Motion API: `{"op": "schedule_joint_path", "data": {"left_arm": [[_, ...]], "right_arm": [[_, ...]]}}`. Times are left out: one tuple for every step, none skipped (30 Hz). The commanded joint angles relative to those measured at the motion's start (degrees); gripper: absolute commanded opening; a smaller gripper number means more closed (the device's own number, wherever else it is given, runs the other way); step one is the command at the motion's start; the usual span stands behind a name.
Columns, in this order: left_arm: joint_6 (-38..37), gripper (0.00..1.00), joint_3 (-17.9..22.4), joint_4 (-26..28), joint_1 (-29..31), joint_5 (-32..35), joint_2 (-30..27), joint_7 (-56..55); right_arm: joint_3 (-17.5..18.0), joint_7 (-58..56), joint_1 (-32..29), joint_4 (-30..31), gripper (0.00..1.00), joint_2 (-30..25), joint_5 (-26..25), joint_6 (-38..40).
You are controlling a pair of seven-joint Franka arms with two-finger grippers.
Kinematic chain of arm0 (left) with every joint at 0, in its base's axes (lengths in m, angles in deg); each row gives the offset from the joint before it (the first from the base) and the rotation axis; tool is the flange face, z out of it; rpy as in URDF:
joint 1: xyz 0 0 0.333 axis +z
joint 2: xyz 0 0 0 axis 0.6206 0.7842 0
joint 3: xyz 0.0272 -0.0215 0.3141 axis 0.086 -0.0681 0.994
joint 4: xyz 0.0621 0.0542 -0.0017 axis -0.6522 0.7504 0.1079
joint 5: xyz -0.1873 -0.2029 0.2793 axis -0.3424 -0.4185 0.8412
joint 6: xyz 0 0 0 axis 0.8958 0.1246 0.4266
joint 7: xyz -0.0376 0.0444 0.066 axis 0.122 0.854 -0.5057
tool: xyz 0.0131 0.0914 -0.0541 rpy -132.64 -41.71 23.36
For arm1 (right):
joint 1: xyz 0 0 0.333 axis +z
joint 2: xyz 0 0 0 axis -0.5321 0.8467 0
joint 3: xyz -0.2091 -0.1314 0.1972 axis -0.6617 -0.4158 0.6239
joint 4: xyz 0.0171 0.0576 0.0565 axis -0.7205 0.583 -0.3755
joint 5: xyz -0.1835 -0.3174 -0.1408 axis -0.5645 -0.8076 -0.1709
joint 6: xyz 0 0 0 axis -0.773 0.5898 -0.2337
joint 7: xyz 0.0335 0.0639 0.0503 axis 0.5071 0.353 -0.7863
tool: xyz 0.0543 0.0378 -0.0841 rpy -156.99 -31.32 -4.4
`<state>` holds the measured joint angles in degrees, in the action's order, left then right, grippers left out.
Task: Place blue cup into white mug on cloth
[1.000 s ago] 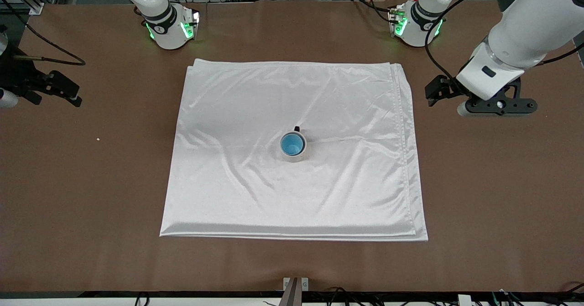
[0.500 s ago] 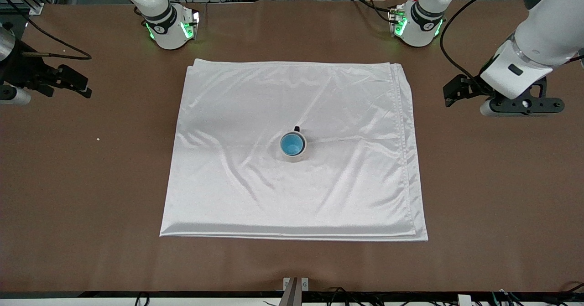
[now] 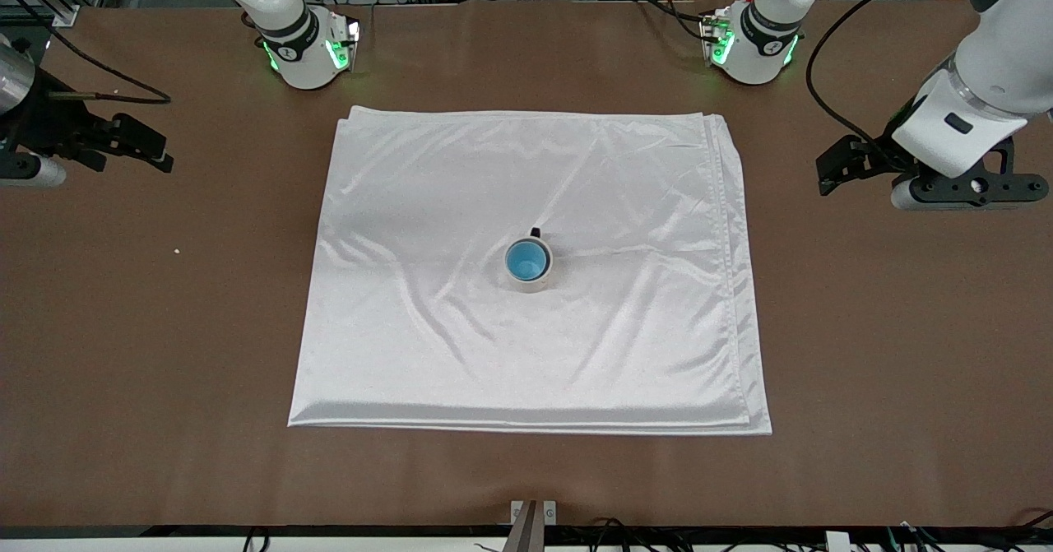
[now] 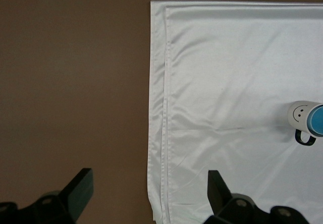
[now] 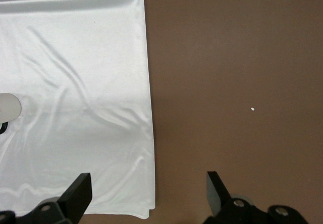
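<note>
The blue cup (image 3: 526, 260) sits inside the white mug (image 3: 532, 282), which stands upright near the middle of the white cloth (image 3: 526, 354). The mug's dark handle points toward the robots' bases. My left gripper (image 3: 835, 169) is open and empty over bare table off the cloth's edge at the left arm's end. My right gripper (image 3: 148, 147) is open and empty over bare table at the right arm's end. The left wrist view shows my open left gripper (image 4: 149, 178), the cloth (image 4: 227, 82), the mug (image 4: 299, 114) and the cup (image 4: 318, 120). The right wrist view shows my open right gripper (image 5: 147, 179), the cloth (image 5: 75, 82) and the mug (image 5: 9, 107).
The brown table (image 3: 905, 330) surrounds the cloth. A tiny white speck (image 3: 176, 250) lies on it at the right arm's end and also shows in the right wrist view (image 5: 252, 109). The arm bases (image 3: 308, 50) (image 3: 753, 42) stand farthest from the front camera.
My left gripper has drawn away from the cloth toward the left arm's end of the table. My right gripper has shifted slightly toward the bases. The cup and mug have not moved.
</note>
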<state>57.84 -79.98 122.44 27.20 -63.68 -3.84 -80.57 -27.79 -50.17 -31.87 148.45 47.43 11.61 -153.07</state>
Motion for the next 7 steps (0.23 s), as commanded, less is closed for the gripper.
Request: {"op": "schedule_joint_path", "data": {"left_arm": [[-0.1, 1.0, 0.2, -0.3, 0.1, -1.2, -0.3, 1.3], [-0.1, 1.0, 0.2, -0.3, 0.1, -1.1, -0.3, 1.3], [-0.1, 1.0, 0.2, -0.3, 0.1, -1.1, -0.3, 1.4], [-0.1, 1.0, 0.2, -0.3, 0.1, -1.1, -0.3, 1.4], [-0.1, 1.0, 0.2, -0.3, 0.1, -1.1, -0.3, 1.4], [-0.1, 1.0, 0.2, -0.3, 0.1, -1.1, -0.3, 1.4], [-0.1, 1.0, 0.2, -0.3, 0.1, -1.1, -0.3, 1.3]], "right_arm": [[0.2, 0.1, -0.2, -0.7, 1.0, 0.0, 0.7, 1.6], [0.2, 0.1, -0.2, -0.7, 1.0, 0.0, 0.7, 1.6], [0.1, 0.1, -0.2, -0.7, 1.0, 0.0, 0.7, 1.6], [0.2, 0.0, -0.2, -0.7, 1.0, 0.0, 0.7, 1.6], [0.2, 0.0, -0.2, -0.7, 1.0, 0.0, 0.7, 1.6], [0.2, -0.1, -0.2, -0.7, 1.0, 0.0, 0.7, 1.6], [0.2, -0.2, -0.2, -0.7, 1.0, 0.0, 0.6, 1.5]]}}
